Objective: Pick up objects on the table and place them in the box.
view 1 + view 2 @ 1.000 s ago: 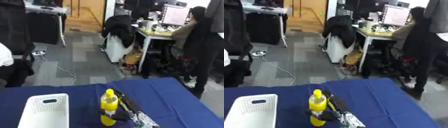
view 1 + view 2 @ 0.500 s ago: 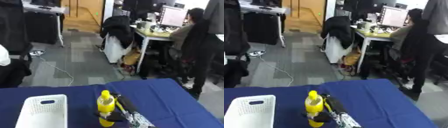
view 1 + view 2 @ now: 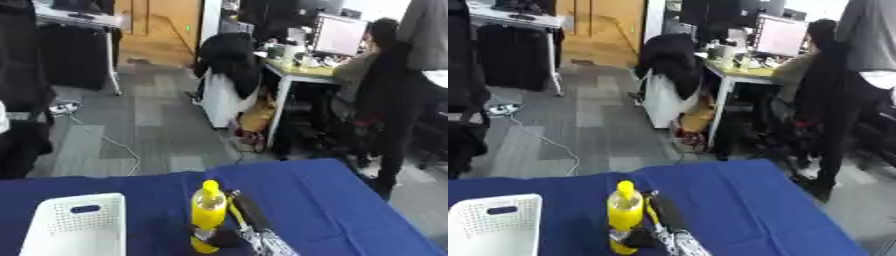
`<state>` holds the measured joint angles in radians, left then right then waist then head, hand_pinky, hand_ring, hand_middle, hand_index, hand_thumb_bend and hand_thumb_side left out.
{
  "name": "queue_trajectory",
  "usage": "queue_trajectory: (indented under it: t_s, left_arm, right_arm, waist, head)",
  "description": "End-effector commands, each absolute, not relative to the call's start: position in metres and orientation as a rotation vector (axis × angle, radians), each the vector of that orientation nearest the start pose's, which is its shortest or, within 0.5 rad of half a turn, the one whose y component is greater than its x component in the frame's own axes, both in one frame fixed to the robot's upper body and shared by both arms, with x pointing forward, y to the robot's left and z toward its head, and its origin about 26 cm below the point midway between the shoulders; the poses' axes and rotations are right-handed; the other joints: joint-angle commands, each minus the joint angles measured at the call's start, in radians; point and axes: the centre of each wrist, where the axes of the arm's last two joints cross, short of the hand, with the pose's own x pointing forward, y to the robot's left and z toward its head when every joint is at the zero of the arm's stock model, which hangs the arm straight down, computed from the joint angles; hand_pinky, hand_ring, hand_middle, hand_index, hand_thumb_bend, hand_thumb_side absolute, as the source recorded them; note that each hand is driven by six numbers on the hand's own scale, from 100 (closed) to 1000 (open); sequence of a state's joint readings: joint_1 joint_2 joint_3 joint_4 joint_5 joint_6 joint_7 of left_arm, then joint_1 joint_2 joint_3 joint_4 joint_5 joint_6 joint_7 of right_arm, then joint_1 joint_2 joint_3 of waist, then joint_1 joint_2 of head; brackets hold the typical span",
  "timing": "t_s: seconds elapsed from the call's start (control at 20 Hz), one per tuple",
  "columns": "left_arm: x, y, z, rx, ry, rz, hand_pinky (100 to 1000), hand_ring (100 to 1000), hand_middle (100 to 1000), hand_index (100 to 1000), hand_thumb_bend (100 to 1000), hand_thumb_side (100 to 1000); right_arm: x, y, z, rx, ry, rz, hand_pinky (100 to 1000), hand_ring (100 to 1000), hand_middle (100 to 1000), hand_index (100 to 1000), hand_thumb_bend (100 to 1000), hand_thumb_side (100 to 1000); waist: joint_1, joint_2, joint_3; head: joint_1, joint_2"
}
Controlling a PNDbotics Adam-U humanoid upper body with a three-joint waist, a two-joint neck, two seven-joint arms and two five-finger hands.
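A yellow bottle (image 3: 208, 212) with a yellow cap stands upright just right of the white perforated box (image 3: 74, 227) on the blue table (image 3: 324, 200). My right hand (image 3: 220, 239) has its dark fingers curled round the bottle's lower part, and its black and silver forearm (image 3: 254, 227) comes in from the bottom edge. The bottle's base is partly hidden by the fingers, so I cannot tell whether it rests on the table. The box's lower part is cut off by the bottom edge. My left hand shows in no view.
The table's far edge (image 3: 262, 167) runs across the middle of the view, with grey office floor beyond. An office chair draped with a dark coat (image 3: 229, 65), a desk with a monitor (image 3: 337, 35) and a seated and a standing person fill the back right.
The whole picture has shifted slightly, so the camera has moved. The bottle stays upright in my right hand, at about the same distance from the box.
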<state>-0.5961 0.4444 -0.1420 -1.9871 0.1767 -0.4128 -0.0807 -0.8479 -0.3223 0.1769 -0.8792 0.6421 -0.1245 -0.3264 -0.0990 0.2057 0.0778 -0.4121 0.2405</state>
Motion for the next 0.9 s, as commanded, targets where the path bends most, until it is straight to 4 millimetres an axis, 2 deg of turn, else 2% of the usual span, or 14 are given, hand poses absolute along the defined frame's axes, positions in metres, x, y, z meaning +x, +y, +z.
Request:
queue_trajectory:
  t_s: [0.05,0.15,0.45,0.65,0.9]
  left_arm:
    - [0.309,0.211,0.287,0.317,3.174,0.845,675,577,814,811,282,996]
    - [0.309,0.211,0.287,0.316,3.173,0.848,675,577,815,811,281,996]
    - [0.309,0.214,0.284,0.304,3.180,0.862,675,577,811,811,279,995]
    - [0.309,0.216,0.282,0.291,3.185,0.871,675,577,811,810,277,996]
    - [0.309,0.217,0.281,0.282,3.184,0.871,675,578,811,810,277,996]
  right_arm:
    - [0.473,-0.247,0.133,-0.948,-1.977,0.686,100,100,100,318,100,681]
    - [0.472,-0.246,0.133,-0.938,-2.026,0.648,100,100,100,310,100,749]
    - [0.470,-0.241,0.137,-0.902,-2.123,0.573,100,100,100,296,100,809]
    - [0.466,-0.236,0.158,-0.890,-2.197,0.592,100,100,100,295,100,817]
    - [0.455,-0.211,0.190,-0.807,-2.331,0.600,100,100,100,293,100,811]
  waist:
    - [0.004,-0.013,0.001]
    - [0.005,-0.013,0.000]
    - [0.005,-0.022,-0.008]
    - [0.007,-0.025,-0.017]
    - [0.011,-0.023,-0.019]
  head:
    - [-0.013,-0.019]
    - [-0.011,-0.019]
    - [-0.002,-0.011]
    - [0.006,-0.007]
    - [0.011,-0.001]
